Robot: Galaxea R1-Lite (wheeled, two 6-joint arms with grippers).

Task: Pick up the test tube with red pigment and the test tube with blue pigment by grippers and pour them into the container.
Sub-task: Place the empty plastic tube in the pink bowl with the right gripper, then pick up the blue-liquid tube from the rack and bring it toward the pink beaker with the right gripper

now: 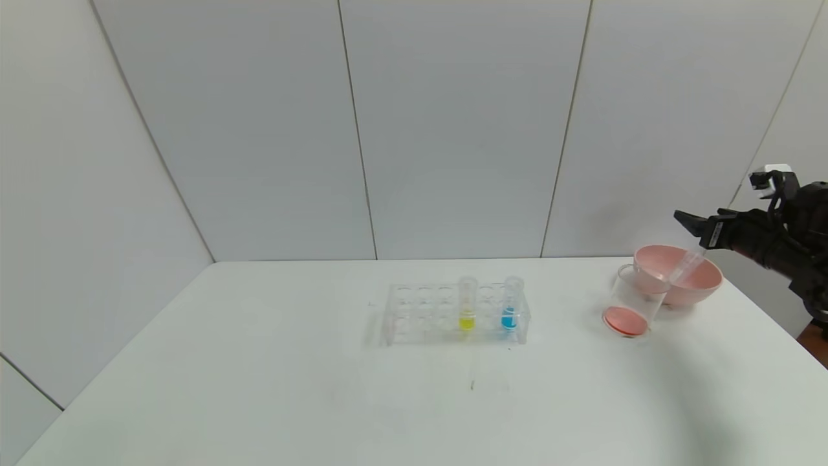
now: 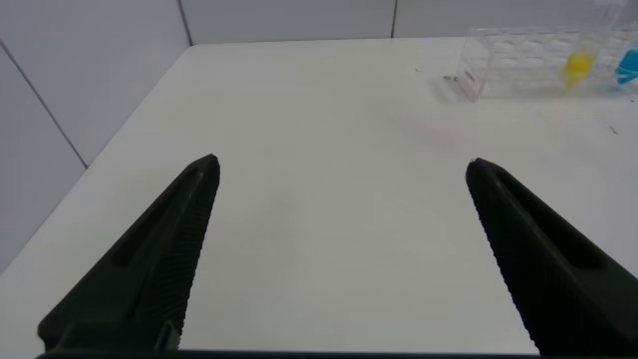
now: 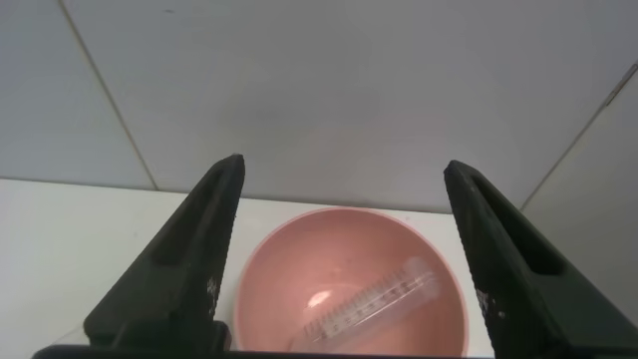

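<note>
My left gripper [image 2: 339, 259] hangs spread over the bare white table [image 1: 259, 388]. My right gripper [image 3: 339, 269] is spread above the pink bowl [image 1: 702, 278], where an emptied tube [image 3: 374, 304] lies. The container [image 1: 631, 304], just beside it, holds red liquid. The test tube with blue pigment [image 1: 511, 304] stands in the rack [image 1: 420, 314].

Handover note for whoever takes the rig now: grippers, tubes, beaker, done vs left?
Right gripper: open, above the pink bowl, holding nothing.
Left gripper: open, idle over bare table.
Emptied tube lies in the pink bowl.
Container beside the bowl holds orange-red liquid, so the red pour looks done.
Test tube with blue pigment stands in the rack, next to the yellow tube.
Left: pick up blue, pour into the container.
</note>
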